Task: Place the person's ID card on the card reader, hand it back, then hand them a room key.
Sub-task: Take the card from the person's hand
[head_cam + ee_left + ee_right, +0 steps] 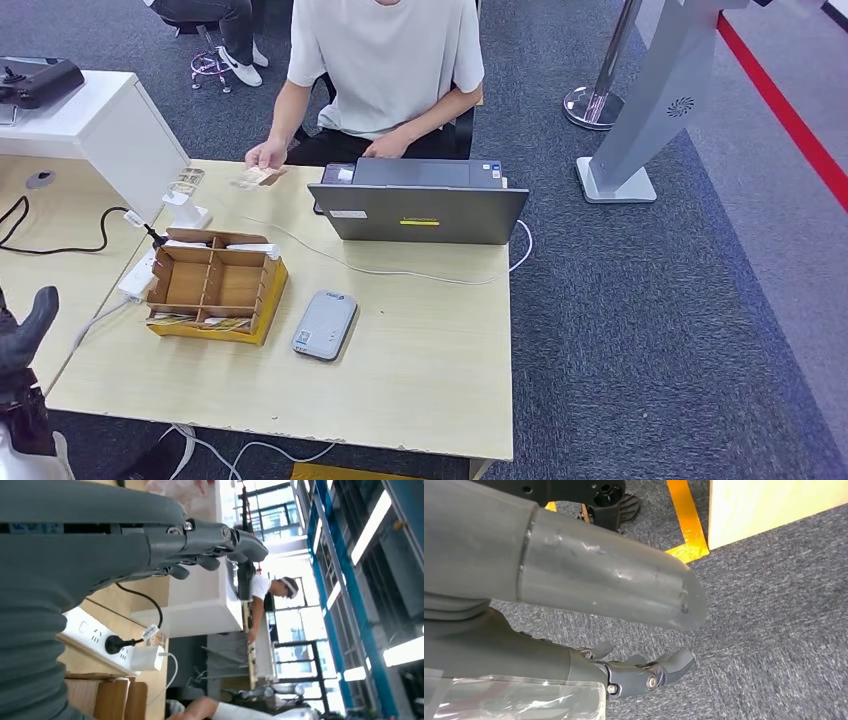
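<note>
Head view takes in a pale wooden table (pixel 430 380) on dark grey carpet, with a person in a white T-shirt (pixel 385 60) seated at its far side. On the person's edge of the table stands a grey laptop (pixel 420 210), its lid turned toward the robot and a white cable trailing out beside it. At the far left sits a white box-shaped stand (pixel 110 125) with a dark device on its top. Nearer the robot, toward the table's left side, is a brown cardboard organiser (pixel 215 285) split into compartments, a few flat cards lying in the near ones; which of these is a room key cannot be told. Just beside the organiser, to its right and apart from it, lies the grey card reader (pixel 325 324), flat on the wood with nothing on it. A white power strip (pixel 137 278) lies against the organiser's left side with a black plug in it. The person's hand (pixel 265 155) hovers over the far left part of the table, holding the ID card (pixel 262 176), well apart from the reader. The robot's left hand (pixel 25 330) is raised at the table's near left corner, its fingers apart and gripping nothing, which the left wrist view confirms. Right wrist view shows the right hand (pixel 644 672) hanging over the carpet, fingers loosely extended and empty.
</note>
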